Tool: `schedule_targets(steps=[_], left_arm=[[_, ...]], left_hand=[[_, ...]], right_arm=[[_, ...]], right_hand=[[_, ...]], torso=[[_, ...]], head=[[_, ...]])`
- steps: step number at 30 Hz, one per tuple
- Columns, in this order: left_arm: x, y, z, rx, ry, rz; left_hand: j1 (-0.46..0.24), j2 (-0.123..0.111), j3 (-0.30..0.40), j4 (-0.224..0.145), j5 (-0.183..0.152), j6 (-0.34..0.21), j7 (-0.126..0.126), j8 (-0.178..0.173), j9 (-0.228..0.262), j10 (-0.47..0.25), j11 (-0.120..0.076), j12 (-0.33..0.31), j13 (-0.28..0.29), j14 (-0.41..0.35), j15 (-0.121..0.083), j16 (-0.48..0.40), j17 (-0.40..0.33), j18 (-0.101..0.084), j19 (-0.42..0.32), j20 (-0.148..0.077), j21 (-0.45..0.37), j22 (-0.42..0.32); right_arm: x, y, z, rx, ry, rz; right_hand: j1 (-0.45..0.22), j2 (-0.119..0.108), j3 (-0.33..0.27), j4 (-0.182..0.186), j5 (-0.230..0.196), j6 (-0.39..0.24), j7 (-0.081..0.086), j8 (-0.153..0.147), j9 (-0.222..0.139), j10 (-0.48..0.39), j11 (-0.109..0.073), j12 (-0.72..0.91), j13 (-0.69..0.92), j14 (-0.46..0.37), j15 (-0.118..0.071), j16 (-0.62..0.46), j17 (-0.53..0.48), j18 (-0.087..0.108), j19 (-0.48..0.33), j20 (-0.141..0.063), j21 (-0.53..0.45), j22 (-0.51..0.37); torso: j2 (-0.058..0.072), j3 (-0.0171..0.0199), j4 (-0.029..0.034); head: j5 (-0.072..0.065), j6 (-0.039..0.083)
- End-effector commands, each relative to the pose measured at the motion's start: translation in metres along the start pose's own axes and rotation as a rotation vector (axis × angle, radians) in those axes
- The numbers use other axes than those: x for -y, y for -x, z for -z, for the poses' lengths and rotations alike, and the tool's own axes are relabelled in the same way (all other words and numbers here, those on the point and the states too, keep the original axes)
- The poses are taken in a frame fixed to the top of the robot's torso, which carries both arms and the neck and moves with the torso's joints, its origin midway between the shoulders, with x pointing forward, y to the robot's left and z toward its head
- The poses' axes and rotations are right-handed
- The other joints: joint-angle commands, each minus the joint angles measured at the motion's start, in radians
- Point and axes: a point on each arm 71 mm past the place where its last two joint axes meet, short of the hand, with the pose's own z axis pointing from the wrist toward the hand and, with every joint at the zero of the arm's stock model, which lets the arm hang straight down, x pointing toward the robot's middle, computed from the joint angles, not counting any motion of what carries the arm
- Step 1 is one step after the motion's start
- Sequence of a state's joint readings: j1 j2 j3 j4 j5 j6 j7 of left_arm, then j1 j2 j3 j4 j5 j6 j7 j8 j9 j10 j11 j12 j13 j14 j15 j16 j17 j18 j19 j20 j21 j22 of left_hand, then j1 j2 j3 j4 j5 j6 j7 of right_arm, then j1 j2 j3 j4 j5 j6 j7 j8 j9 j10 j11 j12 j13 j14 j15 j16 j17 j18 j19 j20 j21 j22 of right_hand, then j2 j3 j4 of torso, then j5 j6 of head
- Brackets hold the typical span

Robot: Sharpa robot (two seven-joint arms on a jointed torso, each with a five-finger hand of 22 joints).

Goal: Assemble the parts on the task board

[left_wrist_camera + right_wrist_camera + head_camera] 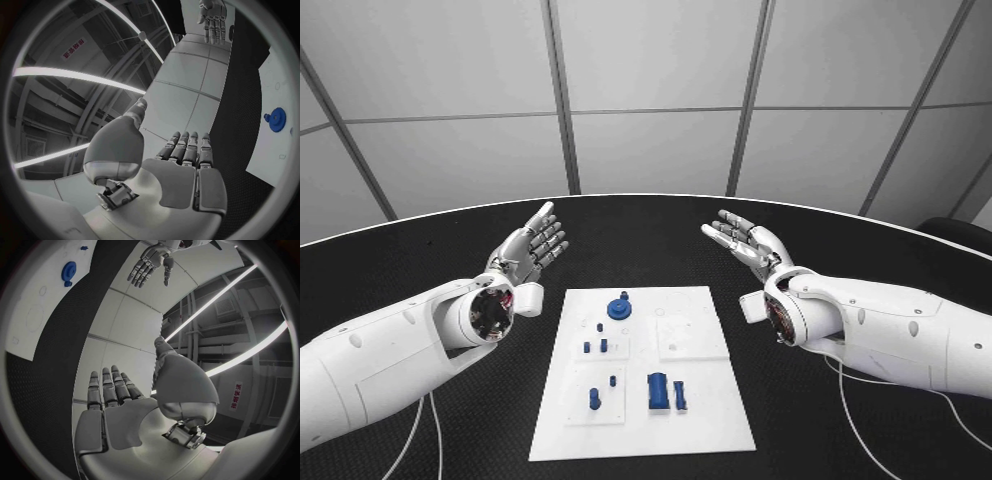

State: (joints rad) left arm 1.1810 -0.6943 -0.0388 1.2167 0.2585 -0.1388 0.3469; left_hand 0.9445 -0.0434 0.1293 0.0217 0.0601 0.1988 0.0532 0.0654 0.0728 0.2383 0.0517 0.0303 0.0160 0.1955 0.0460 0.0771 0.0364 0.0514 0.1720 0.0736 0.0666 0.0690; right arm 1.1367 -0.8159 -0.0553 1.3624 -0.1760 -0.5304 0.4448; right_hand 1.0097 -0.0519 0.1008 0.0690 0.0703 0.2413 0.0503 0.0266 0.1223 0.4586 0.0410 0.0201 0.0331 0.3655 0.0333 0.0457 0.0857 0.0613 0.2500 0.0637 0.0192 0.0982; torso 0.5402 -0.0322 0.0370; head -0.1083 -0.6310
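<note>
The white task board (697, 420) lies in the middle of the black table. A blue round gear-like part (619, 307) sits near its far edge, also seen in the left wrist view (277, 120) and the right wrist view (69, 271). Small blue pegs (594, 346) stand at mid-board. A larger blue block (656, 391) and a slim blue piece (679, 394) stand nearer me, with a small peg (594, 399) to their left. My left hand (531, 246) hovers left of the board, palm inward, fingers straight and apart, holding nothing. My right hand (749, 243) mirrors it on the right, empty.
The black table (646, 225) curves round behind the board, with grey wall panels beyond. Thin cables (855, 400) trail on the table under my right arm. In each wrist view the opposite hand (212, 17) (150, 262) shows far off.
</note>
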Motion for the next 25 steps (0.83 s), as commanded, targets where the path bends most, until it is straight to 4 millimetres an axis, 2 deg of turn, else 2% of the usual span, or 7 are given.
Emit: schedule_targets(steps=[1, 2, 4, 9, 11, 17, 25], left_arm=[[-0.005, -0.003, 0.004, 0.028, -0.004, -0.028], [-0.008, -0.005, 0.007, 0.044, -0.009, -0.046], [-0.012, -0.008, 0.012, 0.068, -0.017, -0.074], [-0.023, -0.019, 0.028, 0.139, -0.052, -0.165], [-0.026, -0.023, 0.034, 0.163, -0.069, -0.199], [-0.032, -0.036, 0.052, 0.224, -0.122, -0.288], [-0.034, -0.042, 0.062, 0.253, -0.153, -0.332]], left_hand=[[-0.945, 0.043, -0.129, -0.022, -0.06, -0.199, -0.053, -0.065, -0.073, -0.238, -0.052, -0.03, -0.016, -0.196, -0.046, -0.077, -0.036, -0.051, -0.172, -0.074, -0.067, -0.069], [-0.945, 0.043, -0.129, -0.022, -0.06, -0.199, -0.053, -0.065, -0.073, -0.238, -0.052, -0.03, -0.016, -0.196, -0.046, -0.077, -0.036, -0.051, -0.172, -0.074, -0.067, -0.069], [-0.945, 0.043, -0.129, -0.022, -0.06, -0.199, -0.053, -0.065, -0.073, -0.238, -0.052, -0.03, -0.016, -0.196, -0.046, -0.077, -0.036, -0.051, -0.172, -0.074, -0.067, -0.069], [-0.945, 0.043, -0.129, -0.022, -0.06, -0.199, -0.053, -0.065, -0.073, -0.238, -0.052, -0.03, -0.016, -0.196, -0.046, -0.077, -0.036, -0.051, -0.172, -0.074, -0.067, -0.069], [-0.945, 0.043, -0.129, -0.022, -0.06, -0.199, -0.053, -0.065, -0.073, -0.238, -0.052, -0.03, -0.016, -0.196, -0.046, -0.077, -0.036, -0.051, -0.172, -0.074, -0.067, -0.069], [-0.945, 0.043, -0.129, -0.022, -0.06, -0.199, -0.053, -0.065, -0.073, -0.238, -0.052, -0.03, -0.016, -0.196, -0.046, -0.077, -0.036, -0.051, -0.172, -0.074, -0.067, -0.069], [-0.945, 0.043, -0.129, -0.022, -0.06, -0.199, -0.053, -0.065, -0.073, -0.238, -0.052, -0.03, -0.016, -0.196, -0.046, -0.077, -0.036, -0.051, -0.172, -0.074, -0.067, -0.069]], right_arm=[[0.0, -0.017, 0.008, 0.021, -0.009, -0.043], [-0.001, -0.027, 0.013, 0.033, -0.015, -0.07], [-0.002, -0.04, 0.019, 0.048, -0.026, -0.103], [-0.005, -0.063, 0.033, 0.075, -0.051, -0.158], [-0.006, -0.067, 0.035, 0.08, -0.057, -0.168], [-0.006, -0.068, 0.037, 0.082, -0.059, -0.172], [-0.006, -0.068, 0.037, 0.082, -0.059, -0.172]], right_hand=[[-1.01, 0.052, -0.101, -0.069, -0.07, -0.241, -0.05, -0.027, -0.122, -0.459, -0.041, -0.02, -0.033, -0.365, -0.033, -0.046, -0.086, -0.061, -0.25, -0.064, -0.019, -0.098], [-1.01, 0.052, -0.101, -0.069, -0.07, -0.241, -0.05, -0.027, -0.122, -0.459, -0.041, -0.02, -0.033, -0.365, -0.033, -0.046, -0.086, -0.061, -0.25, -0.064, -0.019, -0.098], [-1.01, 0.052, -0.101, -0.069, -0.07, -0.241, -0.05, -0.027, -0.122, -0.459, -0.041, -0.02, -0.033, -0.365, -0.033, -0.046, -0.086, -0.061, -0.25, -0.064, -0.019, -0.098], [-1.01, 0.052, -0.101, -0.069, -0.07, -0.241, -0.05, -0.027, -0.122, -0.459, -0.041, -0.02, -0.033, -0.365, -0.033, -0.046, -0.086, -0.061, -0.25, -0.064, -0.019, -0.098], [-1.01, 0.052, -0.101, -0.069, -0.07, -0.241, -0.05, -0.027, -0.122, -0.459, -0.041, -0.02, -0.033, -0.365, -0.033, -0.046, -0.086, -0.061, -0.25, -0.064, -0.019, -0.098], [-1.01, 0.052, -0.101, -0.069, -0.07, -0.241, -0.05, -0.027, -0.122, -0.459, -0.041, -0.02, -0.033, -0.365, -0.033, -0.046, -0.086, -0.061, -0.25, -0.064, -0.019, -0.098], [-1.01, 0.052, -0.101, -0.069, -0.07, -0.241, -0.05, -0.027, -0.122, -0.459, -0.041, -0.02, -0.033, -0.365, -0.033, -0.046, -0.086, -0.061, -0.25, -0.064, -0.019, -0.098]], torso=[[0.002, 0.0122, -0.014], [0.002, 0.0169, -0.0194], [0.003, 0.0222, -0.0255], [0.004, 0.031, -0.0356], [0.004, 0.0321, -0.0369], [0.004, 0.0322, -0.037], [0.004, 0.0322, -0.037]], head=[[0.037, 0.011], [0.054, 0.015], [0.073, 0.021], [0.104, 0.03], [0.108, 0.031], [0.108, 0.031], [0.108, 0.031]])
